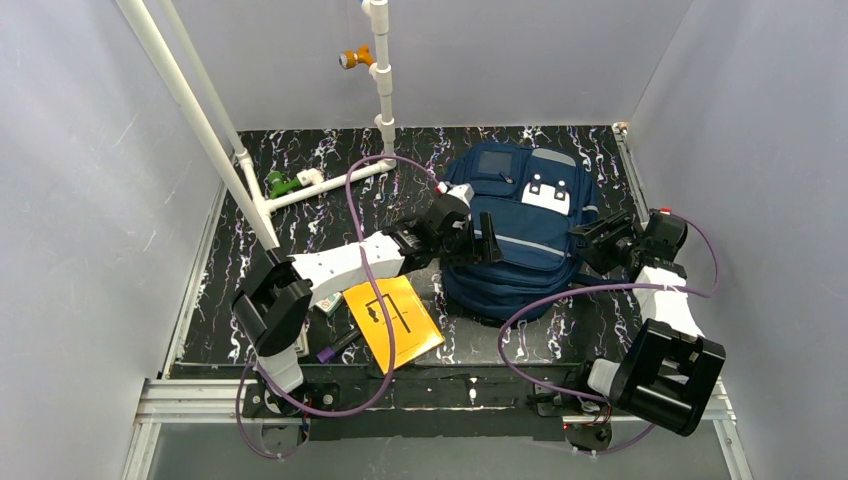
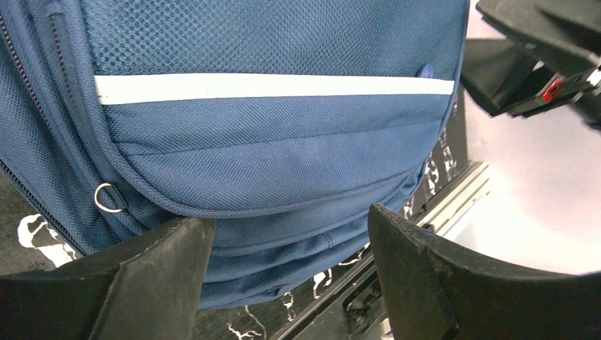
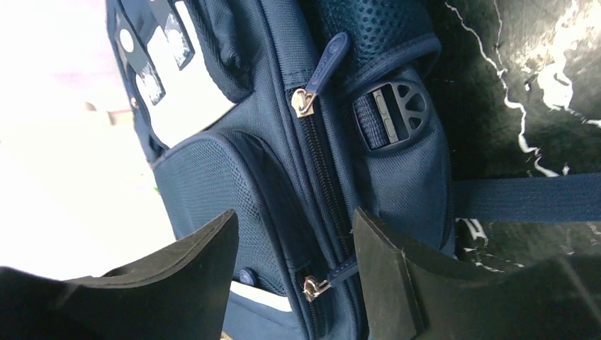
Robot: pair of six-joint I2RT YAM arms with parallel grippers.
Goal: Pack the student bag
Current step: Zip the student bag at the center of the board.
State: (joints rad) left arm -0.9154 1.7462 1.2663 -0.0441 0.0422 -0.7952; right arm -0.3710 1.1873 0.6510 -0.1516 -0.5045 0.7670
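Bag [image 1: 525, 225] lies front-up on the desk [image 1: 300, 215], soft, bulky, likely to sag; left claw [image 1: 488, 246] and right claw [image 1: 592, 240] flank it, both apart, gripping nothing; best hold looks a zip pull [image 3: 327, 60].

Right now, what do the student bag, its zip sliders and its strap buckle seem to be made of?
Student bag: woven synthetic fabric, probably nylon or polyester, matt; a fine weave shows close up. Zip sliders: likely metal, since they glint silver. Strap buckle: moulded plastic by its look, navy, smooth, with a dull sheen.
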